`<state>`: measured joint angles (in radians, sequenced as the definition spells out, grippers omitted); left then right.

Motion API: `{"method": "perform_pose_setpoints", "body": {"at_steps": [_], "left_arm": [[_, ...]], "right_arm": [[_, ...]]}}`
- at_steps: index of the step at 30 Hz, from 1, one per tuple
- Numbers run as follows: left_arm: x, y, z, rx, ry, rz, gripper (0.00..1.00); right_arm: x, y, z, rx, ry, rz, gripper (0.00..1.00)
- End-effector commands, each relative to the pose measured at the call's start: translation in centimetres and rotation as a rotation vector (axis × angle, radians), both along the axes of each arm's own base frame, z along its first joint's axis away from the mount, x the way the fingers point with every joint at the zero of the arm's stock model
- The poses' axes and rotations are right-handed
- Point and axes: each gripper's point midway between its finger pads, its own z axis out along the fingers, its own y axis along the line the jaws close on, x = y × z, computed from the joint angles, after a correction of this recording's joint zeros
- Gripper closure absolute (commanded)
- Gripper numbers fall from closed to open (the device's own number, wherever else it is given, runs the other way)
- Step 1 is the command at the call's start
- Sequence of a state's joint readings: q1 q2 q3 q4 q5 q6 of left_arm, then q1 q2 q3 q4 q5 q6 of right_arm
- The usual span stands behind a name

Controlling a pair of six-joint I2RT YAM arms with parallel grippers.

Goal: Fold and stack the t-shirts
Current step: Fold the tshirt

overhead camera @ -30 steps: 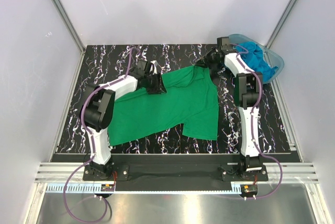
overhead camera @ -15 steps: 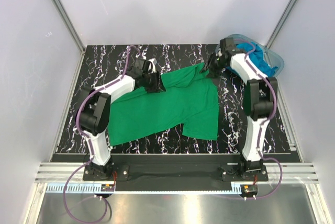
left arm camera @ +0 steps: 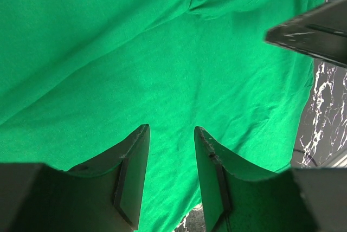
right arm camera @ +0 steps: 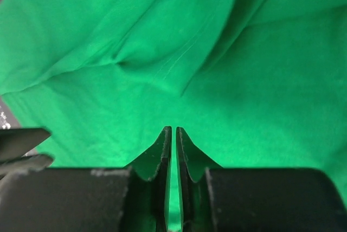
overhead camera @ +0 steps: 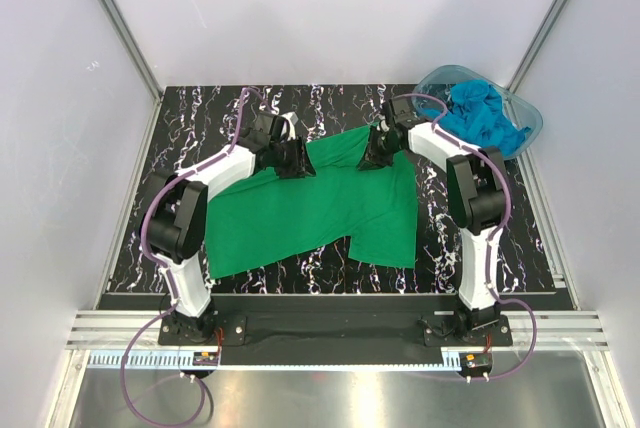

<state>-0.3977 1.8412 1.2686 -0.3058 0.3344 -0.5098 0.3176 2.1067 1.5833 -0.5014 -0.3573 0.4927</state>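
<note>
A bright green t-shirt [overhead camera: 320, 208] lies spread on the black marbled table [overhead camera: 200, 138], with folds along its far edge. My left gripper [overhead camera: 297, 160] is above the shirt's far part, near the middle of its width. In the left wrist view its jaws [left arm camera: 171, 129] stand apart over the green cloth [left arm camera: 162, 53], nothing pinched between them. My right gripper [overhead camera: 376, 153] sits on the shirt's far edge near the middle. In the right wrist view it [right arm camera: 173, 129] is nearly shut, a thin strip of green cloth [right arm camera: 244, 80] in the gap. Turquoise-blue t-shirts [overhead camera: 485, 118] lie bunched in the tub.
The clear blue-tinted tub [overhead camera: 530, 113] stands at the table's far right corner, close behind the right arm. White walls with metal rails enclose the table on three sides. Bare marbled surface shows left of the shirt and along the near edge [overhead camera: 300, 278].
My right gripper opened, then shut again, and moved left and nearer from beside the tub onto the shirt's far edge. The left gripper has hardly moved.
</note>
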Motion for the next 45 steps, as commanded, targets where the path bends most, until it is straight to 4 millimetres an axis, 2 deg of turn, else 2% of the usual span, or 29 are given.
{"method": "perform_pose_setpoints", "body": {"at_steps": [1,7,14,24,32,45], "left_arm": [[0.7,-0.7,3.0,-0.054,-0.07,-0.001,0.57],[0.5,-0.5,2.8,-0.044,-0.064,-0.003,0.57],[0.5,0.0,2.2,-0.04,-0.049,0.003,0.57],[0.5,1.5,1.9,-0.026,-0.04,0.02,0.57],[0.3,1.4,1.7,-0.038,-0.027,0.021,0.57],[-0.1,1.1,1.4,-0.067,-0.006,0.021,0.57]], "right_arm": [[1.9,0.3,0.0,-0.018,-0.082,0.004,0.87],[2.3,1.0,-0.9,-0.015,-0.095,0.026,0.82],[3.1,1.4,-1.4,-0.006,-0.097,0.022,0.72],[4.5,1.9,-1.5,-0.009,-0.107,0.012,0.71],[5.0,2.3,-1.7,0.006,-0.093,0.002,0.72],[5.5,3.2,0.0,0.072,-0.149,0.005,0.67]]}}
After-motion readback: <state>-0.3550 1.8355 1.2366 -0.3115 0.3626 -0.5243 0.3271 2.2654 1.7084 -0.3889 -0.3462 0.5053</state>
